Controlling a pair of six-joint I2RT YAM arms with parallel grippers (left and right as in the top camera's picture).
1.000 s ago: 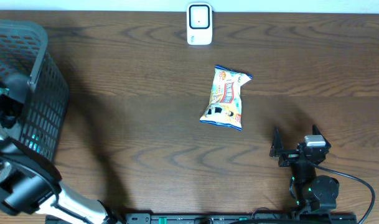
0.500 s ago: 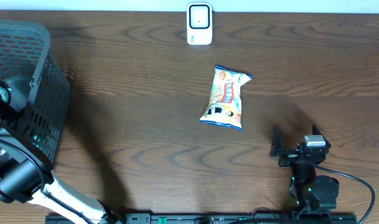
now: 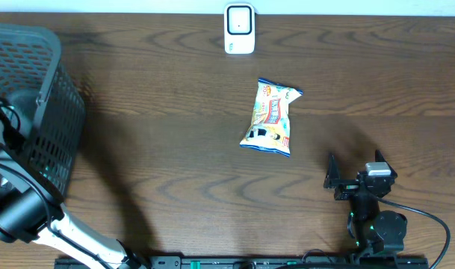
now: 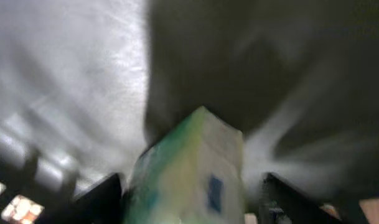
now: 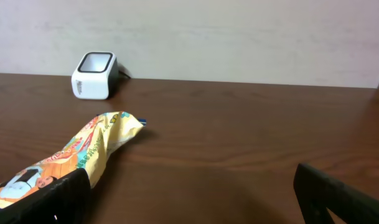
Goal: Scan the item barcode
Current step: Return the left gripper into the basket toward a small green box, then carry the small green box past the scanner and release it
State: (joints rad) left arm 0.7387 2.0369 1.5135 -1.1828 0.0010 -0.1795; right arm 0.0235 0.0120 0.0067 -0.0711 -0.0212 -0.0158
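Where the left arm (image 3: 18, 217) reaches down into the basket (image 3: 57, 112), the left tool (image 4: 189, 186) shows close up in its own, badly blurred wrist view. A carton (image 4: 198, 155), white with green and a small blue mark, stands between the two fingers (image 4: 105, 190), one corner pointing away from the tool. Its left face lies just beside the left finger, and a pale gap shows before the right finger. Whether the tool grips the carton or merely straddles it cannot be told. Dark bars of the basket wall cross the lower left of that view.

Right tool (image 5: 192, 186): spread wide, holding nothing, over the bench (image 3: 160, 112).

Bag (image 3: 270, 118): a yellow snack bag with printed figures, flat on the bench, ahead of the right tool and to its left, apart from it. Its long axis runs roughly away from that tool. Its near end shows just past the left finger in the wrist view.

Scanner (image 3: 239, 28): a small white unit with a dark window, upright at the far edge of the bench, beyond the bag and well apart from both tools.

Basket: black mesh, well to the left of the right tool.
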